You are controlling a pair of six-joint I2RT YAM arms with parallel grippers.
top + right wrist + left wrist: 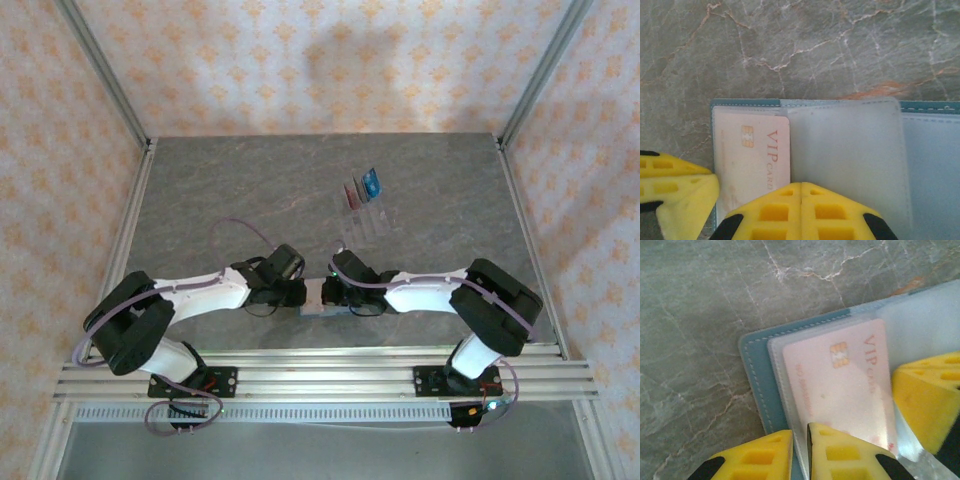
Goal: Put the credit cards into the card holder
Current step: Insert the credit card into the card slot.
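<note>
The left hand (800, 436) was slightly open over the card holder (753, 375), a pink credit card (840, 385) just ahead. The right hand (801, 189) was closed.

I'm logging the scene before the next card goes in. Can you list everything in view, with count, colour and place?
card holder: 1, teal with a paler inside and clear sleeves, lying open near the table's near edge
pink card: 1, pale pink, marked VIP, inside a clear sleeve of the card holder
blue card: 1, bright blue, at the clear rack's far end
mauve cards: one or two, too small to count, beside the blue card
clear rack: 1, transparent, far centre-right
table: 1, grey veined stone
arms: 2, white and black, bent inward
left end effector: yellow, slightly open at the card holder's edge
right end effector: yellow, shut on its sleeve
</note>
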